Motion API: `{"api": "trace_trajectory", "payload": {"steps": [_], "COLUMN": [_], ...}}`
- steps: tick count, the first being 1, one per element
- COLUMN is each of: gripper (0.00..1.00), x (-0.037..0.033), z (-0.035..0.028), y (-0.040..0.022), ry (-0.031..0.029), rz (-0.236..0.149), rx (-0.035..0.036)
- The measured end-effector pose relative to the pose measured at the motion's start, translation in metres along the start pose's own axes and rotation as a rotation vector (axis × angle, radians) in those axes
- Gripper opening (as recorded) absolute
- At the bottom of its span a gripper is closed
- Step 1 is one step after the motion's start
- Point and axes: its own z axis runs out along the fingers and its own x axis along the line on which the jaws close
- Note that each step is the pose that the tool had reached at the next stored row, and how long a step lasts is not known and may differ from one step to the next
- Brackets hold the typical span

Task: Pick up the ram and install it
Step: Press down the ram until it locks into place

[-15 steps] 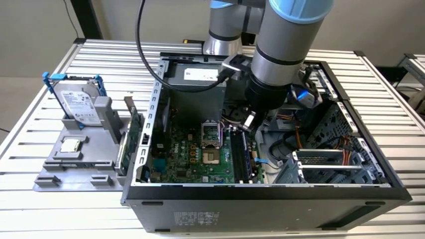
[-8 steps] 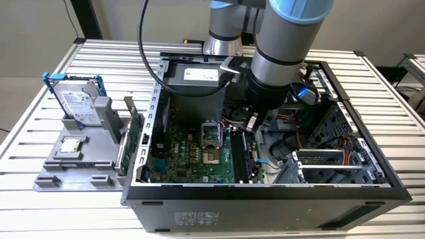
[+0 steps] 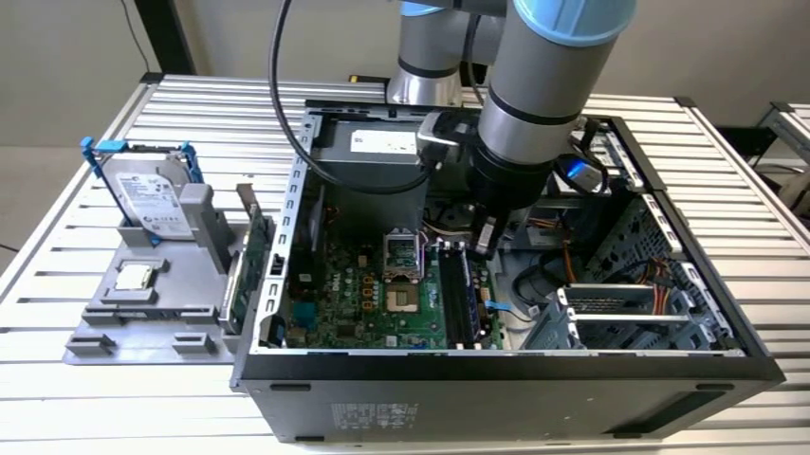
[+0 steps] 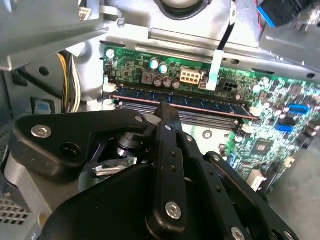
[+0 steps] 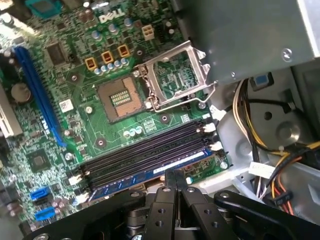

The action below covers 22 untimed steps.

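The long, thin dark blue ram stick (image 5: 150, 172) lay in the outermost of the black motherboard slots (image 5: 145, 152), beside the open silver processor socket (image 5: 172, 80) on the green motherboard (image 5: 75, 100). The black hand (image 5: 175, 179) sat directly over the stick's upper edge (image 4: 180, 102), its fingers (image 4: 167, 117) pressed together rather than pinching it. The step in hand looked like seating: the stick appeared placed, and judging by the white slot latches (image 5: 212, 146), a firm, even downward press would be needed to lock it.
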Motion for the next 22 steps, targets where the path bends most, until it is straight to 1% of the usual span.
{"api": "trace_trajectory", "payload": {"steps": [7, 11, 14, 22], "gripper": [0.00, 0.00, 0.00, 0.00], "x": [0.0002, 0.0010, 0.0024, 0.0077], "z": [0.0003, 0.0003, 0.0004, 0.0007], "y": [-0.0001, -0.0004, -0.0010, -0.0030], "ry": [0.0008, 0.0010, 0.0014, 0.0021], "rz": [-0.098, -0.146, -0.171, -0.224], "rx": [-0.0022, -0.0015, -0.0022, -0.0037]}}
